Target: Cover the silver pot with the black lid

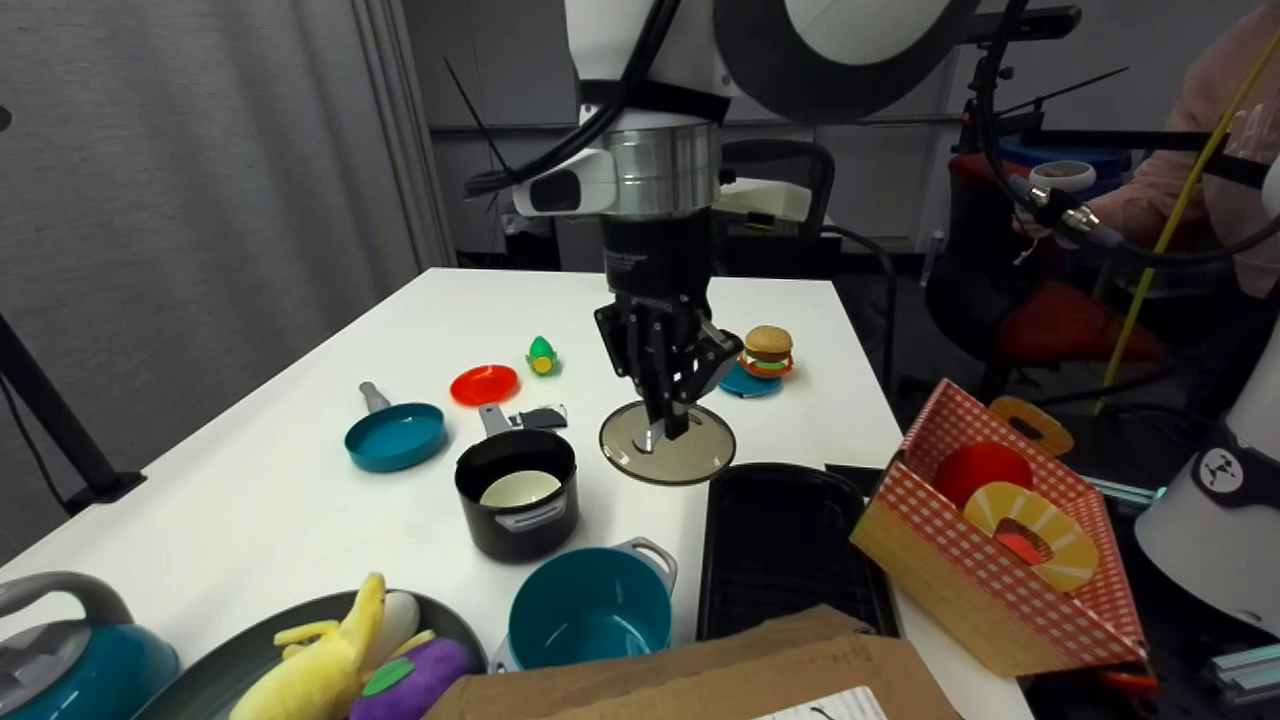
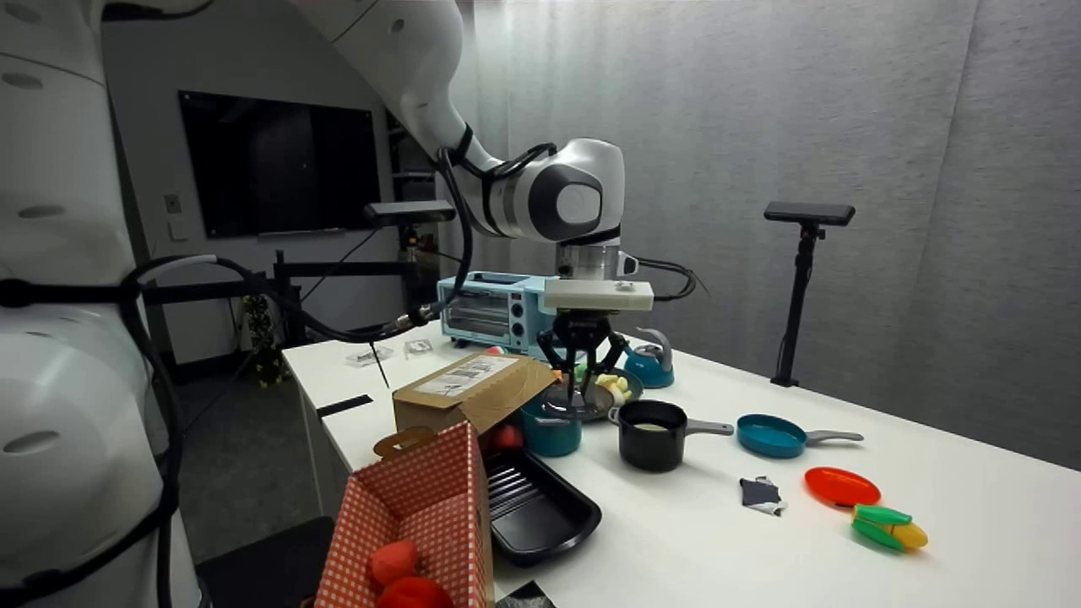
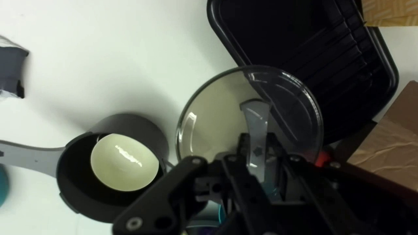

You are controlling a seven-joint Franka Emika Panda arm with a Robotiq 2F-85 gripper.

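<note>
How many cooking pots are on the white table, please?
2: the round black pot, left of the round tinted see-through lid in the wrist view, and the round teal pot, beside the brown cardboard box, which may hide others.

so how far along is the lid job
Looks partly done: the gripper has the tinted see-through lid by its grey handle. In hand: holding it above the table, not yet over the dark saucepan. Left: covering that saucepan, which is open with a pale bowl showing inside.

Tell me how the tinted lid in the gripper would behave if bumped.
The lid looks stiff and perhaps breakable, being glossy and see-through. The gripper pinches only the grey handle, so a bump could tilt or twist the lid.
</note>
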